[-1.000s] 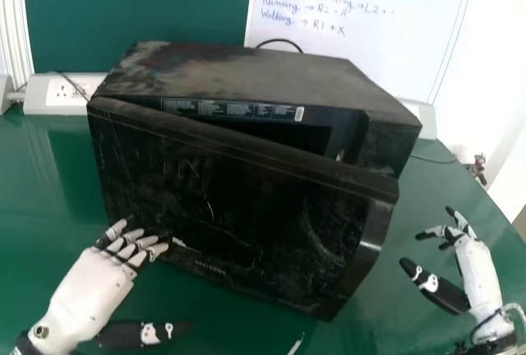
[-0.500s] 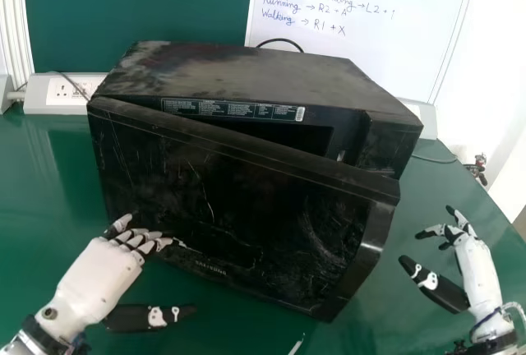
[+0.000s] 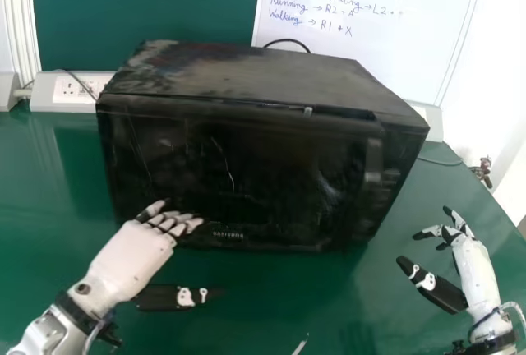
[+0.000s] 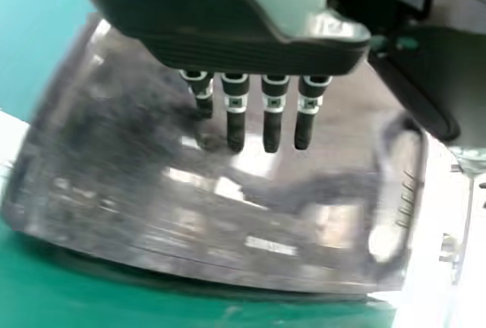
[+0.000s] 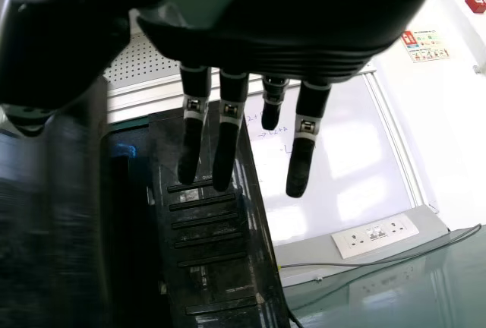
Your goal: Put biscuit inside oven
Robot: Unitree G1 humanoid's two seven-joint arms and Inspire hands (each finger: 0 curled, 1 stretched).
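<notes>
"Left hand, near left: open, fingers extended, set before the lower left part of the oven door; contact cannot be determined. Right hand, near right: open, fingers loosely extended, apart from the oven."

"And the surroundings, in descending order of size?"

"Table: green, spanning the scene from left to right. Whiteboard: upright at the far side, bearing handwritten lines. Oven: black, resting on the middle of the table, front toward the near side."

"Its door is shut, then?"

"Slightly ajar. Note the narrow gap along its upper right; the door's surface is blurred. Continuing downward in size: a socket panel, far left, beyond the oven; lastly, a thin dark cable, lying on the table to the oven's right."
</notes>
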